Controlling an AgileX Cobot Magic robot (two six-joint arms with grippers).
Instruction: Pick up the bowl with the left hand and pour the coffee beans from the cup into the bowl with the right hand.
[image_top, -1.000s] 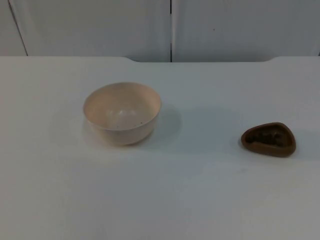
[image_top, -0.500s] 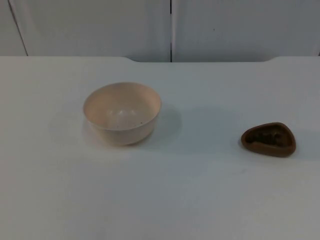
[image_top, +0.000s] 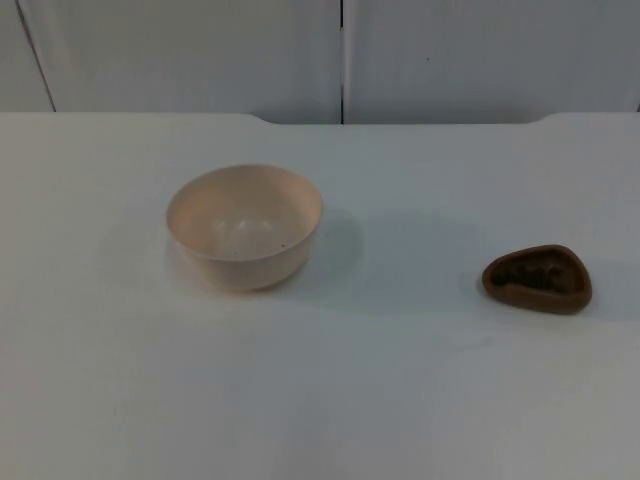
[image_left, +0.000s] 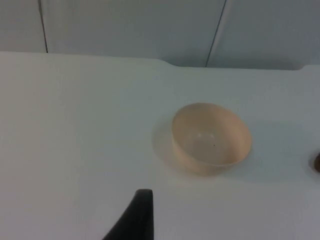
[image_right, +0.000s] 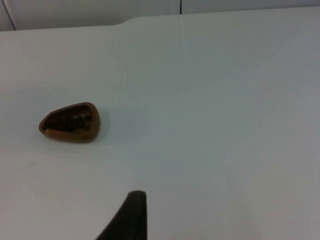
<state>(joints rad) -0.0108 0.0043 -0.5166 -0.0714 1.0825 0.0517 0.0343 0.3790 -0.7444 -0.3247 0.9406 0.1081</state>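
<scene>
Bowl (image_top: 244, 227): cream, round, upright on the white table (image_top: 400, 390), left of centre in the top view. Its inside looks bare apart from a few dark specks on the wall; I cannot say what the specks are. Nothing touches it. From my left wrist view the bowl (image_left: 211, 138) stands out ahead on the table, well apart from my fingertip.

Cup (image_top: 538, 279): brown, low, rounded-triangle in outline, standing on the table at the right side, well apart from the bowl. Dark coffee beans (image_top: 535, 275) lie inside it. From my right wrist view the cup (image_right: 70, 122) sits ahead on the table surface, with the beans (image_right: 71, 121) showing as a dark patch within its rim.

Left gripper (image_left: 134, 220): one black fingertip seen from my left wrist camera, above the bare table, short of the bowl and holding nothing. How far my fingers are spread I cannot tell.

Right gripper (image_right: 128, 217): one black fingertip seen from my right wrist camera, above the bare table, well apart from the cup and holding nothing. Its spread I likewise cannot tell.

Grey partition wall (image_top: 340, 55): stands at the far edge of the table, behind both items, with a dark vertical seam.
</scene>
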